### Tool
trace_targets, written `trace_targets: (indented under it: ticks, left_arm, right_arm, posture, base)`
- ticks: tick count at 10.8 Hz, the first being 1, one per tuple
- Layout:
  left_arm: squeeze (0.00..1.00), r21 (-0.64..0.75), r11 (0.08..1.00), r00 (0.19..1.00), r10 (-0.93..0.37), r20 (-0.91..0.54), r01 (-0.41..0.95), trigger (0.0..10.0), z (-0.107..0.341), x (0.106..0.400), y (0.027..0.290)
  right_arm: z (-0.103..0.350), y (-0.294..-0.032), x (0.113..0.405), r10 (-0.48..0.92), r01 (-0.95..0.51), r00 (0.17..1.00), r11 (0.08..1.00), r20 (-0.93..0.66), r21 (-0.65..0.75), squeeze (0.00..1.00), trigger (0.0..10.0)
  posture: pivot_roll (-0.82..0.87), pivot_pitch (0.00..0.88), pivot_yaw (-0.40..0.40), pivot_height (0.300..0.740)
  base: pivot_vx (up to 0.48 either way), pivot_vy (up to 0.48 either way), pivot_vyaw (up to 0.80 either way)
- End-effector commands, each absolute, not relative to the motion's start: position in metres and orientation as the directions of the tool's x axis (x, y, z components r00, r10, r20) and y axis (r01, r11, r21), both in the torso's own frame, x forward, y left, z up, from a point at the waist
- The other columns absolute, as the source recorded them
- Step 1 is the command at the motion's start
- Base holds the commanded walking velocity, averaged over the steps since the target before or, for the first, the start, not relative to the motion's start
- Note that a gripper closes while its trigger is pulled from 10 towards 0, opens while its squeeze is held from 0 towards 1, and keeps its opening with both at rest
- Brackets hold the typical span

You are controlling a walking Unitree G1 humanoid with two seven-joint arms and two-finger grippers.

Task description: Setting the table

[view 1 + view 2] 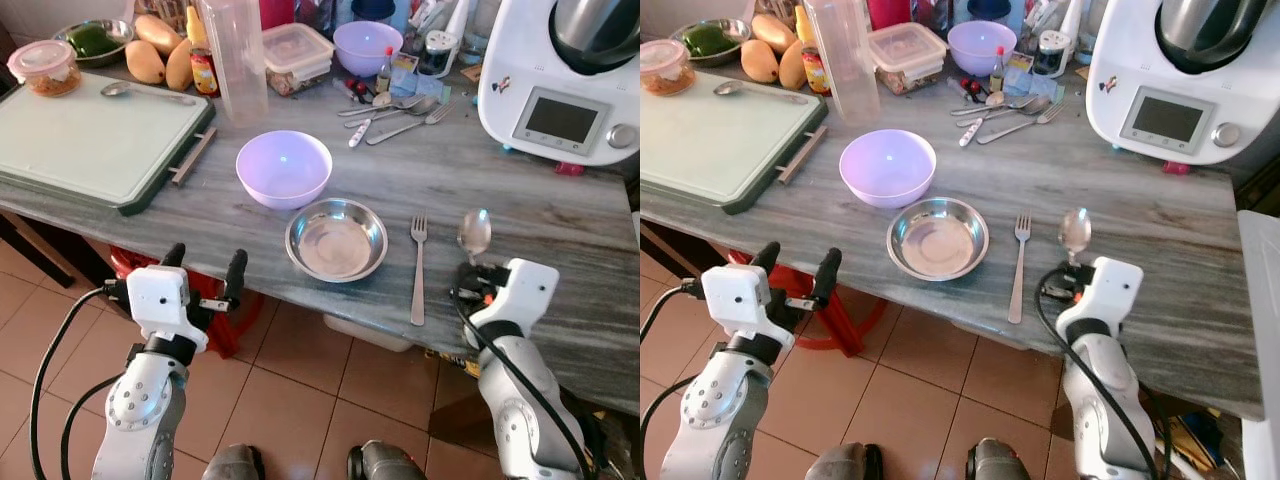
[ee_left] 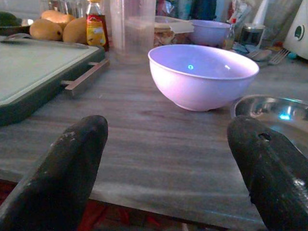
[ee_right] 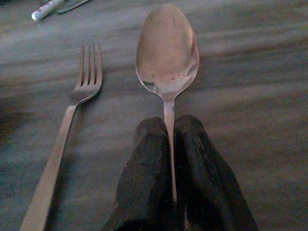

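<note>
Right gripper [image 3: 169, 139]: our fingers pinched on the spoon [image 3: 167, 50] handle, bowl held above the table [image 1: 560, 215].
Spoon: at 3 o'clock of the fork [image 1: 418, 270] (just beside).
Left gripper [image 1: 205, 275]: fingers spread, off the table edge, at 8 o'clock of the steel bowl [image 1: 336, 240].

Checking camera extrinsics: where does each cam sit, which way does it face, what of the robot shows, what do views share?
Left eye: head, looking forward and down at the counter; both arms, left pincer open at the edge.
Right eye: same head, same scene shifted; right pincer shut on the spoon.
Left wrist: along its fingers toward the purple bowl.
Right wrist: along shut fingers down at spoon and fork.
Shared: steel bowl, fork and spoon.
</note>
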State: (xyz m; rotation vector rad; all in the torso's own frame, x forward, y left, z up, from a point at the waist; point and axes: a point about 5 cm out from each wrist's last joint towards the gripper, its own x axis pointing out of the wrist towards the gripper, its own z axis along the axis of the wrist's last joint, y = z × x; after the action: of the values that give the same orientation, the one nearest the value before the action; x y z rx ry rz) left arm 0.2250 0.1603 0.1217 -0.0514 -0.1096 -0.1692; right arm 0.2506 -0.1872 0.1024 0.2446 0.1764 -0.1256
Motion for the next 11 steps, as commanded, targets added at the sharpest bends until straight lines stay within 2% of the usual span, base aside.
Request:
trace_targets:
  ticks: [1,6,11]
  left_arm:
    - [0.00,-0.038,0.981,0.975,-0.184,0.122,0.190,10.0,0.126,0.224,0.159]
    - [0.00,-0.051,0.977,0.972,-0.202,0.119,0.209,10.0,0.124,0.226,0.152]
    - [0.00,-0.047,0.975,0.971,-0.209,0.119,0.216,10.0,0.123,0.225,0.151]
  right_arm:
    - [0.095,-0.187,0.248,-0.093,0.153,0.967,0.955,-0.237,0.252,0.00,10.0]
    - [0.086,-0.188,0.247,-0.074,0.171,0.936,0.951,-0.345,0.259,0.00,10.0]
    - [0.084,-0.188,0.254,-0.052,0.157,0.928,0.952,-0.369,0.262,0.00,10.0]
  posture:
    - [-0.01,0.167,-0.007,0.740]
    - [-0.03,0.162,-0.014,0.740]
    - [-0.02,0.162,-0.018,0.740]
  base:
    - [0.000,0.000,0.00]
    - [0.000,0.000,0.00]
    - [0.000,0.000,0.00]
